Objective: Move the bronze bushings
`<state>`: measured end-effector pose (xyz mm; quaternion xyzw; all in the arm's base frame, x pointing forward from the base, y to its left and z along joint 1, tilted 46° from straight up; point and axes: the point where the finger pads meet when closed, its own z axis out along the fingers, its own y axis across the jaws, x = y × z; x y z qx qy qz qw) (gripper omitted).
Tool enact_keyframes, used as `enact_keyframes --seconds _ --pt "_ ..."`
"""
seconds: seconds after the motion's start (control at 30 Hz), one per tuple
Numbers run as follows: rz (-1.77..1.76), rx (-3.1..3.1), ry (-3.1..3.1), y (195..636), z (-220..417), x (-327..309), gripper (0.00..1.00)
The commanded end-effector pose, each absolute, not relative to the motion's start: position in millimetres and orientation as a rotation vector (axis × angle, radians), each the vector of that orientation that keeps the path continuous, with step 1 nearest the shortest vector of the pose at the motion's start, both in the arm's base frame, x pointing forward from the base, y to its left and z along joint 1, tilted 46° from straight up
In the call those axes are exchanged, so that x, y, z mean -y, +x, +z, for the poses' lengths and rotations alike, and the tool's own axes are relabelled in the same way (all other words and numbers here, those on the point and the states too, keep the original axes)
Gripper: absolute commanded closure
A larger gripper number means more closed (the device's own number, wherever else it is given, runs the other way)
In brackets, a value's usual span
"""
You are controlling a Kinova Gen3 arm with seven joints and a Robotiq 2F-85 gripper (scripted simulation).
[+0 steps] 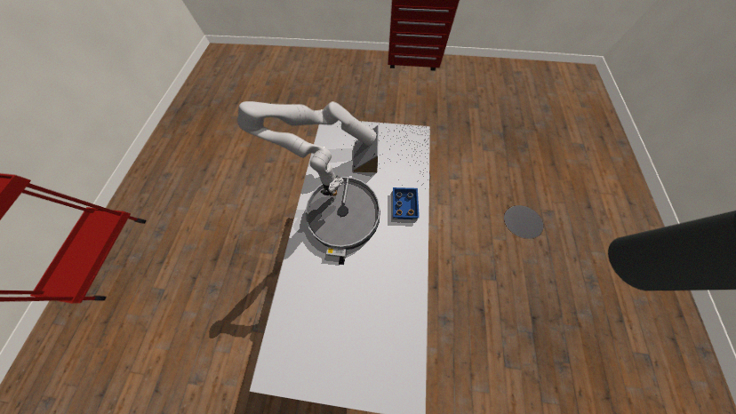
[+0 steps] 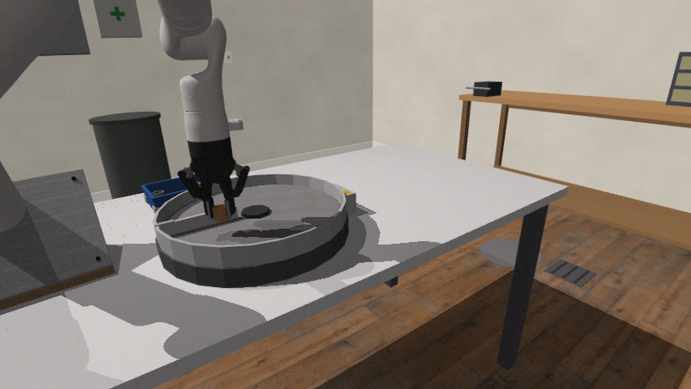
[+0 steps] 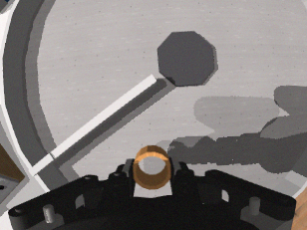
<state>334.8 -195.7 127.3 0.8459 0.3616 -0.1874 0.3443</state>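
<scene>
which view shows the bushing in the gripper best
The wrist view: it looks into the open end of the bronze bushing between the fingers. The exterior view shows its side, partly covered by the gripper; the top view shows only a tiny bit.

Tool [image 3: 152, 168]: shut on the orange ring, one finger on each side
Orange ring [image 3: 152, 182]: short tube, hole showing, light gray seen through it
Big round plate [image 3: 115, 49]: light gray, with a rim at left
Dark spot [image 3: 186, 59]: flat, with straight sides
White bar [image 3: 102, 118]: slants from the rim toward the dark spot
Shadows: right side
</scene>
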Motion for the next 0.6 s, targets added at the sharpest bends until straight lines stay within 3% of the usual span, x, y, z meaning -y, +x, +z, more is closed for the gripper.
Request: enact_keyframes --seconds 0.0,0.57 --pt "-0.485 -0.94 2.197 335.3 127.6 195.2 1.0" --pt "-0.485 -0.94 2.197 334.6 119.5 203.6 1.0"
